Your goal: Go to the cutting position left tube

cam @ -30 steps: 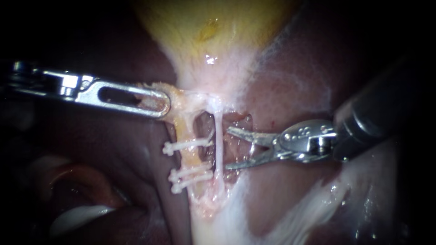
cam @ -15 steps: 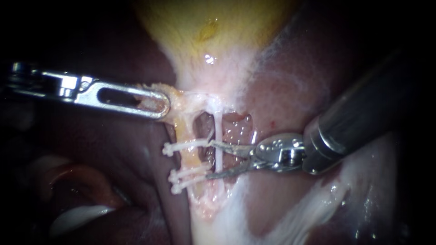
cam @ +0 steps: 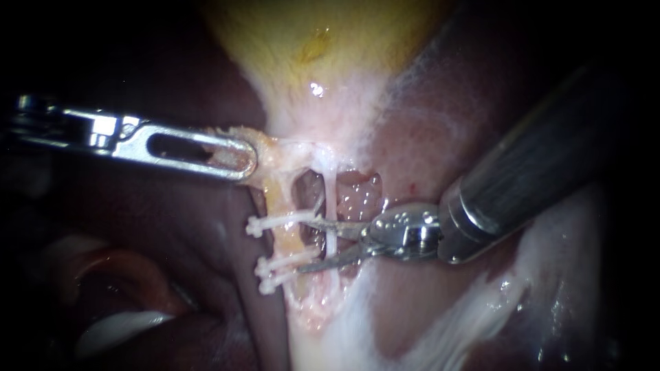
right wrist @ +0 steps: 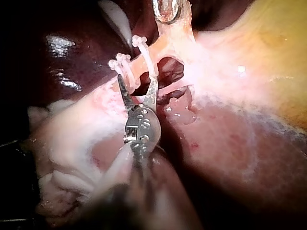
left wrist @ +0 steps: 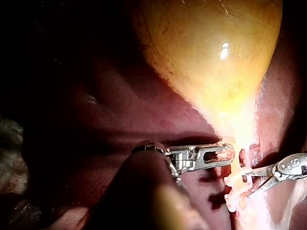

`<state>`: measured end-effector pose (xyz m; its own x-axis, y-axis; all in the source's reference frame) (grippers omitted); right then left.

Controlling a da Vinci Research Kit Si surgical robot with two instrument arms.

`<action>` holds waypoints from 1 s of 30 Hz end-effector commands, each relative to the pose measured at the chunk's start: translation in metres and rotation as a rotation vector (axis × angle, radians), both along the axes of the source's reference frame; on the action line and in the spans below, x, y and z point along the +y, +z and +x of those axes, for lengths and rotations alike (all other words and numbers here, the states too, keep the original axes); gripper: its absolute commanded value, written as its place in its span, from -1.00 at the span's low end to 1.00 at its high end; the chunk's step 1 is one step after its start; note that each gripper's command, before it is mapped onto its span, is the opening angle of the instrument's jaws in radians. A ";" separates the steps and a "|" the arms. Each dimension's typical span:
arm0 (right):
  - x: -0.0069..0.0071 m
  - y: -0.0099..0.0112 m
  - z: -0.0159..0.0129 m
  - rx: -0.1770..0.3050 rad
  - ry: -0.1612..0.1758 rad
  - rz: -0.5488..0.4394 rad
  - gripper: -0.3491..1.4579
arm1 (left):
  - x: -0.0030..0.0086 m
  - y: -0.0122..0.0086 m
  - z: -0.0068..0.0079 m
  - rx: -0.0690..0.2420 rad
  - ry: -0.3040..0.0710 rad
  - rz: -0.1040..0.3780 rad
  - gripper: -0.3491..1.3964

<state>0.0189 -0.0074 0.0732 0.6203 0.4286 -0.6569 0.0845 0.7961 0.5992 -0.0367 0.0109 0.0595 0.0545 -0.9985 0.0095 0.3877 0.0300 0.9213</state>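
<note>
Left instrument (cam: 237,156) pincer clenched on tissue (cam: 267,152) under gallbladder (cam: 309,41), presumably tensioning tubes; right instrument (cam: 302,244) pincer released, straddling right tube (cam: 331,199), tips at left tube (cam: 287,240) between clips (cam: 278,221).

The left instrument (left wrist: 228,153) grips tissue (left wrist: 222,154) just under the yellow gallbladder (left wrist: 211,52); the right instrument (left wrist: 247,186), spread open, sits beside it.

Bright light falls on the gallbladder (cam: 344,31) and leaves a shiny spot (cam: 317,88). Around the gallbladder it is dark. Far from it sits a pale patch (left wrist: 9,141), maybe cloth.
</note>
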 end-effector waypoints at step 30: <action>0.0007 0.0007 0.0037 0.128 0.027 0.181 0.69 | 0.0002 0.0010 0.0000 0.000 0.002 -0.003 -1.00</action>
<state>0.0227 -0.0067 0.0739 0.5228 0.5631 -0.6400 0.1508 0.6779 0.7196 -0.0367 0.0111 0.0605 0.0557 -0.9984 0.0128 0.3887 0.0335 0.9207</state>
